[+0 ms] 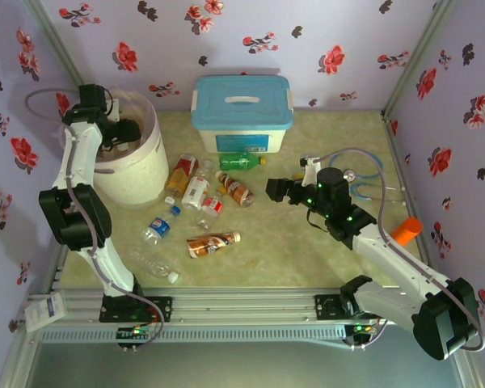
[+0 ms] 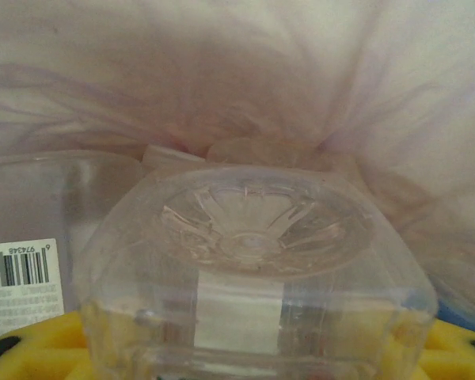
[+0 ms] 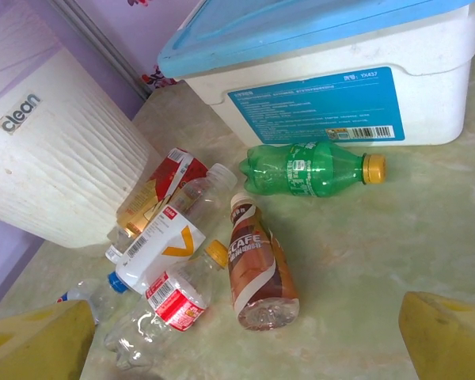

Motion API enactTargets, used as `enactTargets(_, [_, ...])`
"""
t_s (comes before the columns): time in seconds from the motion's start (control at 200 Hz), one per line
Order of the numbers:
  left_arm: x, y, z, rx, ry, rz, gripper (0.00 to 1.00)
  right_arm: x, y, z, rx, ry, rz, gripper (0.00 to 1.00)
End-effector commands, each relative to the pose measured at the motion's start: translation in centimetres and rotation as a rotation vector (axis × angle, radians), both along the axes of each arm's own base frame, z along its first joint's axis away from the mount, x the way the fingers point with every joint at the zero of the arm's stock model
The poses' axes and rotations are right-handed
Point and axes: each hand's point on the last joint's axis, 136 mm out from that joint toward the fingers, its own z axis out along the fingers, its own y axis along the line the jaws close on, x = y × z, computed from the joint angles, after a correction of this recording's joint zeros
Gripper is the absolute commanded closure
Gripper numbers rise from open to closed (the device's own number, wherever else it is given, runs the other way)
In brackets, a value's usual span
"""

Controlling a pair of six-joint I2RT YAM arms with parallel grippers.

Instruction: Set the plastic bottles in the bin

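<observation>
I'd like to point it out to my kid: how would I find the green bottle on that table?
Start at the white box with the light-blue lid at the back of the table. Right in front of it lies the green bottle on its side. It alone is green, with a yellow cap.

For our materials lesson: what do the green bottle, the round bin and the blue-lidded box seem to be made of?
The green bottle: translucent glossy plastic, light passing through, highlights on its ribs. The bin: opaque white moulded plastic, matte, with wavy ribbing. The box: white, dull and slightly grainy, possibly foam or plastic; its lid smooth light-blue plastic.
</observation>
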Motion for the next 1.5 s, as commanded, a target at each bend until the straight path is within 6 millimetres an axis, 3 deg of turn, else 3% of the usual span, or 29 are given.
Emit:
enactTargets(0.0, [0.0,0.1,-2.7,0.025,0.057,-0.022,1.00,-0.1,-0.6,-0.2,-0.030,-0.013,-0.015,0.01])
enactTargets(0.09, [0.0,0.0,-3.4,0.025,0.068,-0.025,0.96,0.0,-0.7,-0.4,-0.036,-0.012,-0.017,0.01])
enactTargets(0.13, [0.0,-0.1,-3.4,0.025,0.070,-0.030,0.84,0.0,-0.7,-0.4,-0.039,-0.011,-0.018,0.01])
enactTargets(0.19, [0.0,-0.2,-3.4,0.026,0.068,-0.034,0.59,0.0,-0.7,-0.6,-0.042,-0.009,-0.018,0.01])
enactTargets(0.265, [0.0,-0.1,-2.6,0.029,0.051,-0.034,0.37,0.1,-0.7,-0.5,-0.044,-0.012,-0.019,0.01])
enactTargets(0.425, [-0.2,-0.2,0.1,0.035,-0.007,-0.030,0.19,0.1,-0.7,-0.3,-0.049,-0.016,-0.019,0.01])
enactTargets(0.8, [-1.4,-0.2,8.6,0.052,-0.183,-0.013,0.01,0.2,-0.8,-0.5,-0.109,0.007,-0.006,0.01])
enactTargets(1.225, [-5.2,1.9,15.3,0.185,-0.351,0.086,0.00,0.2,-3.0,-0.4,-0.226,0.000,-0.079,0.04])
enactTargets(1.395, [-8.3,1.0,19.6,0.169,-0.508,0.114,0.00,0.4,-3.0,-0.9,-0.298,0.051,-0.066,0.07])
enactTargets(1.49, [-9.1,-0.1,20.1,0.102,-0.570,0.098,0.00,0.7,-2.4,-1.8,-0.343,0.092,-0.046,0.09])
